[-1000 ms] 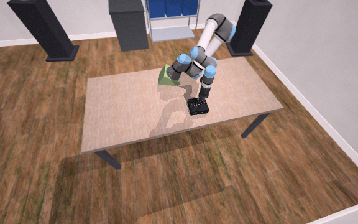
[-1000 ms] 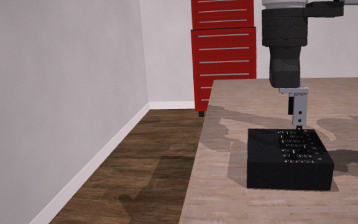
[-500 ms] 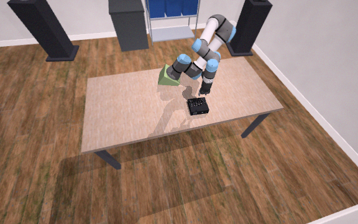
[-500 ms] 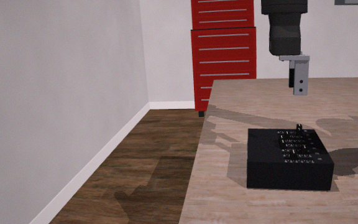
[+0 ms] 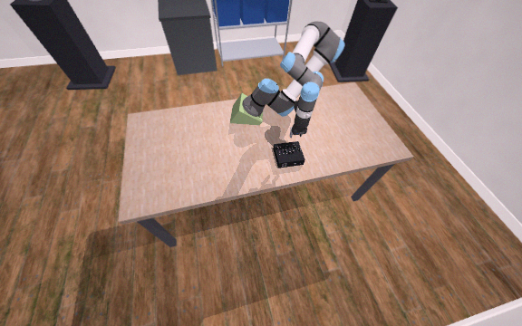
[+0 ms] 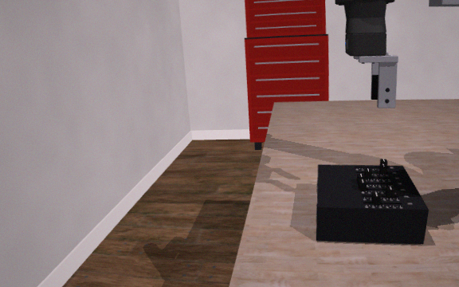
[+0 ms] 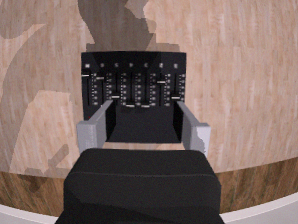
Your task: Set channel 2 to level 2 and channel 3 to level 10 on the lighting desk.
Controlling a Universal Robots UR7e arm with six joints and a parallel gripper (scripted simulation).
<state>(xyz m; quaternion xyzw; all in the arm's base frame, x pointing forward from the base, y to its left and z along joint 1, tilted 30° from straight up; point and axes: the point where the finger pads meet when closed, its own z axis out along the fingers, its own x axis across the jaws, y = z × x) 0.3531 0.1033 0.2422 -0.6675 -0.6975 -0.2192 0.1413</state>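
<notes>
Lighting desk (image 5: 289, 154) first, from the top view: a small black box lying flat on the wooden surface (image 5: 175, 158), towards the right half and close to the near long edge, with a narrow strip of bare wood between it and that edge; wide bare wood stretches to its left, and a fair stretch to its right before the corner; the arm (image 5: 304, 59) reaches over from the far side, folded at the elbow, its wrist pointing down, and the hand (image 5: 298, 132) hangs just beyond the desk's far edge, apart from it; a green block (image 5: 244, 113) sits at the arm's foot.

From the side view the lighting desk (image 6: 369, 215) stands level on the surface (image 6: 333, 127), its near wall some way in from the left edge, beyond which the floor (image 6: 182, 191) drops away; one fader cap (image 6: 383, 163) at the far end stands taller than the rest; the hand (image 6: 381, 93) is well above and behind the desk, fingers pointing straight down, touching nothing; a red drawer cabinet (image 6: 287, 68) stands against the back wall.

From the wrist view the hand (image 7: 144, 123) looks down on the lighting desk (image 7: 133, 70); the two grey fingers are spread wide apart, released, with nothing between them; rows of faders lie ahead of the tips, their caps at differing levels.
</notes>
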